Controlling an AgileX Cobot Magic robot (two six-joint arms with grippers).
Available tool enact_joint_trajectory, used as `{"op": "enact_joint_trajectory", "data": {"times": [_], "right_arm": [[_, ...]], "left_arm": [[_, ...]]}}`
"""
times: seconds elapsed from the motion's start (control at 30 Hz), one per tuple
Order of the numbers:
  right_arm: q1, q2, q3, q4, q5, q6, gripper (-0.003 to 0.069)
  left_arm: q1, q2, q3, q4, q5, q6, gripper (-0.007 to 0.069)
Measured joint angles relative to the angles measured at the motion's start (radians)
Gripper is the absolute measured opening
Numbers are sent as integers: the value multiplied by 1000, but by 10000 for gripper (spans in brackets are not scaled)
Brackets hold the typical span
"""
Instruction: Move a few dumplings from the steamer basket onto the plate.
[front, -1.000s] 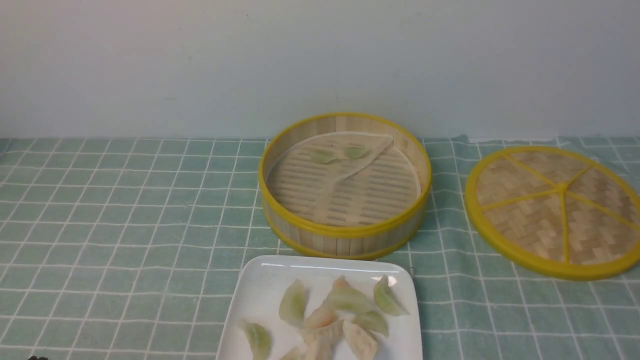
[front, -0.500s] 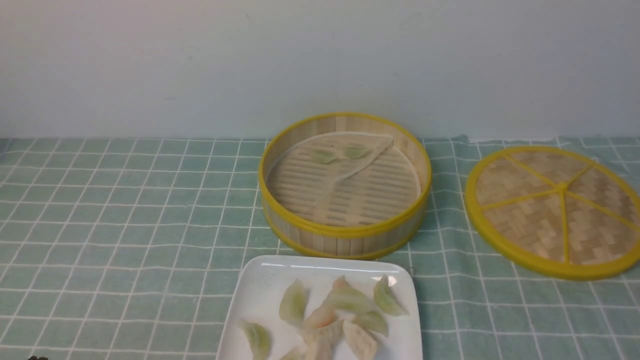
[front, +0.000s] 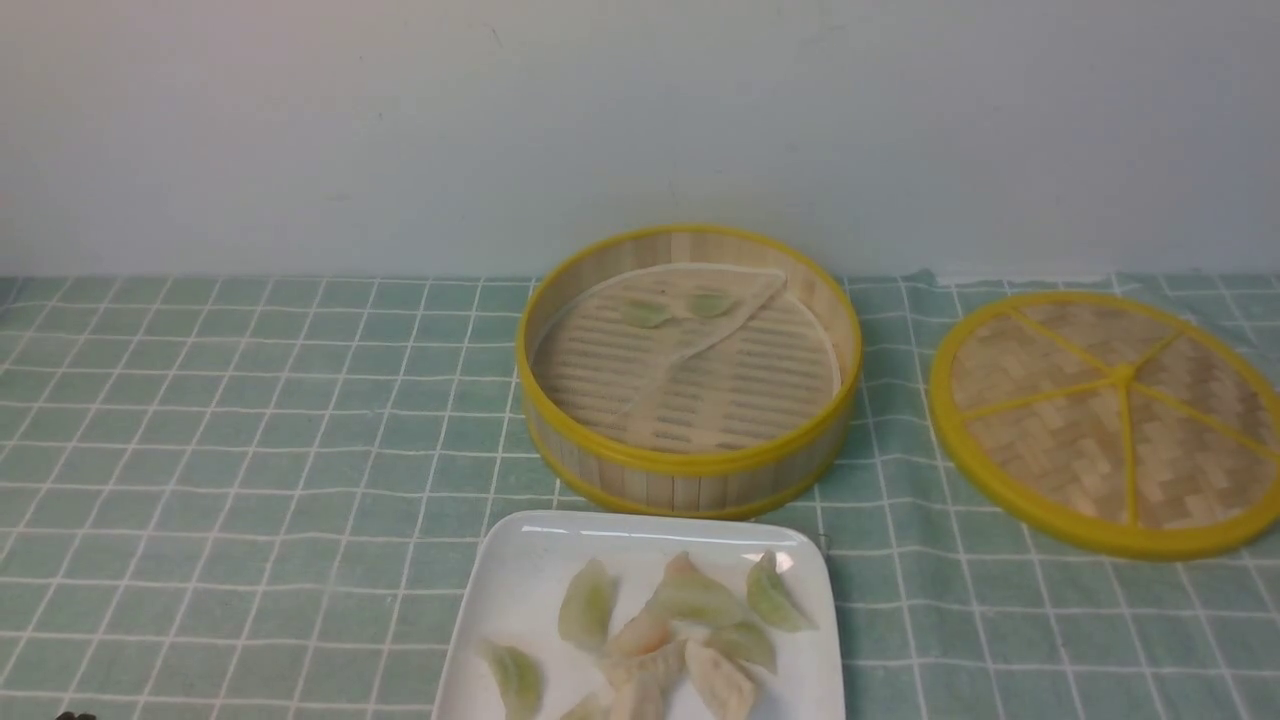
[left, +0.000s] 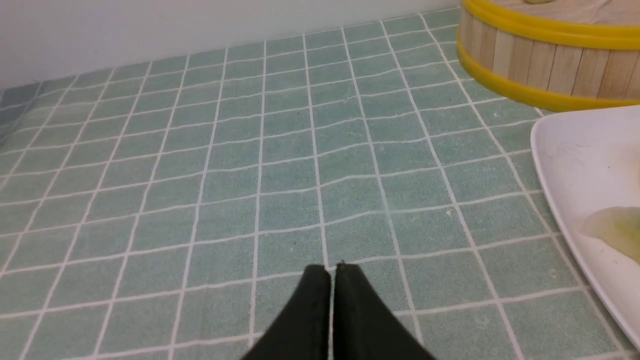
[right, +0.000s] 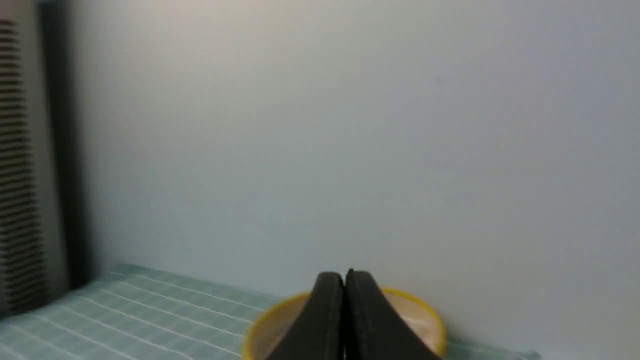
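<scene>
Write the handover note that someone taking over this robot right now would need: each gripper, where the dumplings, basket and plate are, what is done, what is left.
Left gripper: jaws shut, empty, low over the checked cloth left of the plate.
Right gripper: jaws shut, empty, raised, facing the wall.
Steamer basket: mid-table, open; two green dumplings remain at its far side on the paper liner.
Plate: just in front of the basket, holding a pile of dumplings.
Lid: flat on the cloth, right of the basket.
Done: several dumplings moved.
Left: probably nothing; move the last two only if wanted.
</scene>
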Motion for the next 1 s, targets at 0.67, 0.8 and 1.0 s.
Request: {"op": "enact_joint_trajectory", "data": {"times": [0.67,0.8,1.0], "right_arm": [[-407,2,375,-44,-47,0,-15],[-407,2,375,-44,-47,0,-15],[-407,2,375,-44,-47,0,-15]], "left_arm": [[1,0,0,0,-1,0,-6],[1,0,0,0,-1,0,-6],[1,0,0,0,-1,0,-6]]}}
